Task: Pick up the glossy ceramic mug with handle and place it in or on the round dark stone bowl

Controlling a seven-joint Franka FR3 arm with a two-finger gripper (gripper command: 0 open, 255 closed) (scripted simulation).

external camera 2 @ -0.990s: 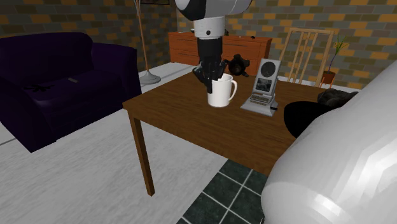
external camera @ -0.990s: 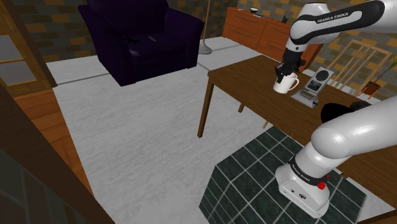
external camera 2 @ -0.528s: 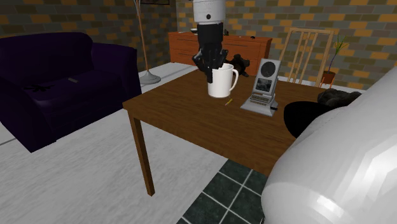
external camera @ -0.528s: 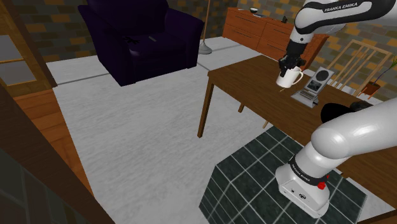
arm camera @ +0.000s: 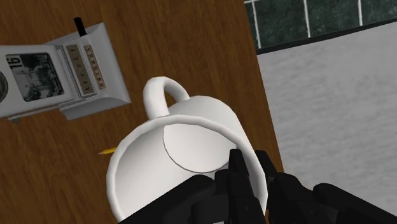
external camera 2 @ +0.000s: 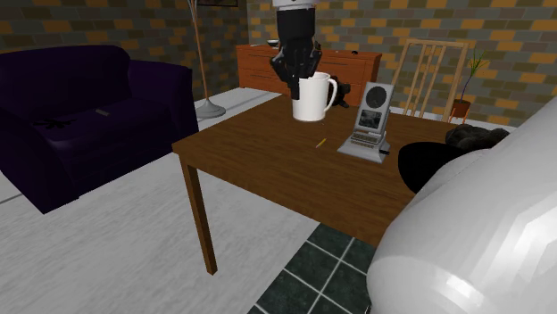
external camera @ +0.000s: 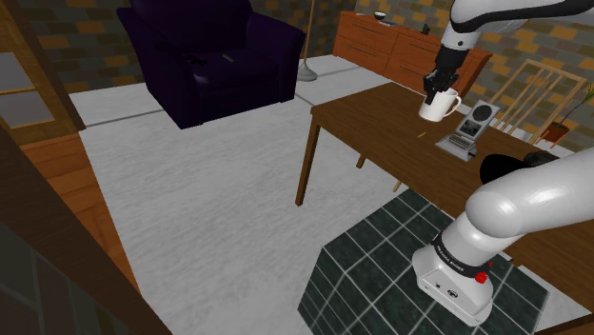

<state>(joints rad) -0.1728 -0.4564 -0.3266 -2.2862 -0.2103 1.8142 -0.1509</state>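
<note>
A white glossy mug with a handle hangs above the brown wooden table, clear of its top. My black gripper is shut on the mug's rim on the side away from the handle. In the wrist view one finger is inside the mug and one outside, so the gripper clasps its wall. A round dark bowl sits on the table toward the second exterior view's right, partly hidden by my arm.
A grey device with a dial stands on the table between mug and bowl. A small yellow bit lies below the mug. A dark lump, a wooden chair, a dresser and a dark armchair stand around.
My gripper has lifted the mug off the table and carried it higher, a little toward the shoulder view's right. The yellow bit under it has come into sight.
</note>
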